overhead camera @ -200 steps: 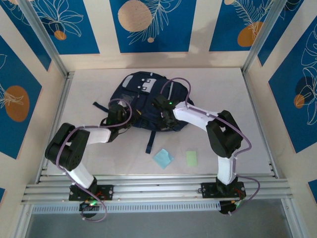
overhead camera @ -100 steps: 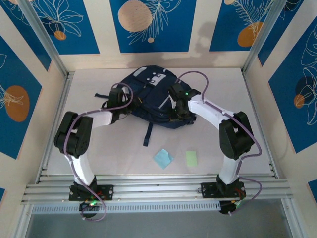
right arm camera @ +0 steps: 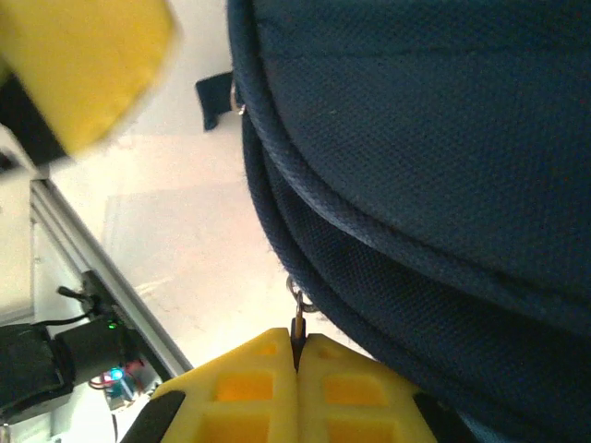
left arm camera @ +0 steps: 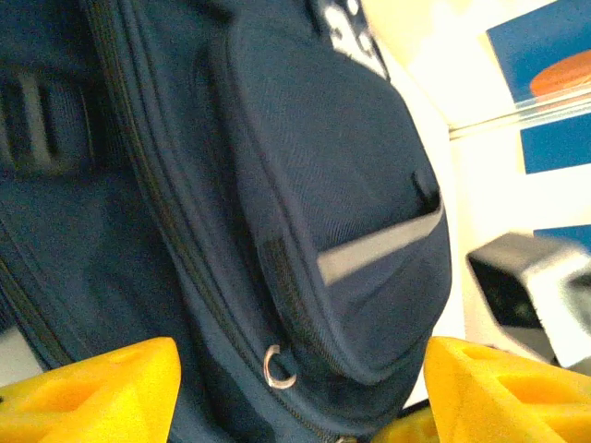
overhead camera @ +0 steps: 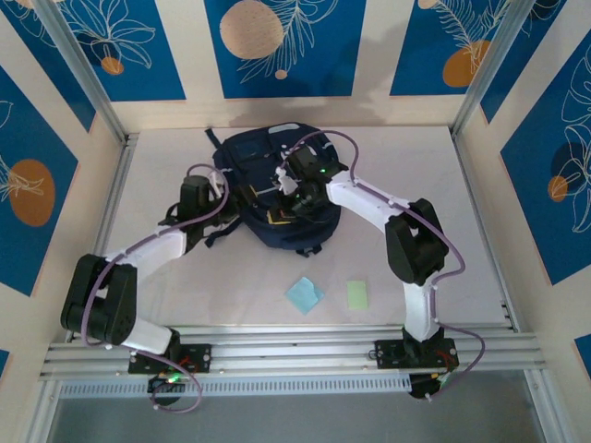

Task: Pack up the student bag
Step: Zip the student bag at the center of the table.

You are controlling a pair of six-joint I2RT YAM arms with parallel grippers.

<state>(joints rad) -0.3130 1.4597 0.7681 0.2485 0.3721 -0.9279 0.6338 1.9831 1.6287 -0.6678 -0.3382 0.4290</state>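
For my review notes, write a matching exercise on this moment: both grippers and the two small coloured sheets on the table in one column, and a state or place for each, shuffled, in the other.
1. left gripper
2. right gripper
3. light blue sheet
4. pale green sheet

A. fingers shut on a zipper pull of the student bag
B. on the table, nearer the right arm's base
C. fingers apart, facing the bag
D. on the table, left of the other sheet

Pairs: 1-C, 2-A, 3-D, 4-B

The student bag [left arm camera: 332,185] is matt, coarsely woven navy cloth with a smoother grey stripe [left arm camera: 379,249] and a metal zip pull [right arm camera: 297,312]. The right hand [right arm camera: 297,355] looks like matt yellow plastic. The pale surface [overhead camera: 416,166] is smooth and matt.
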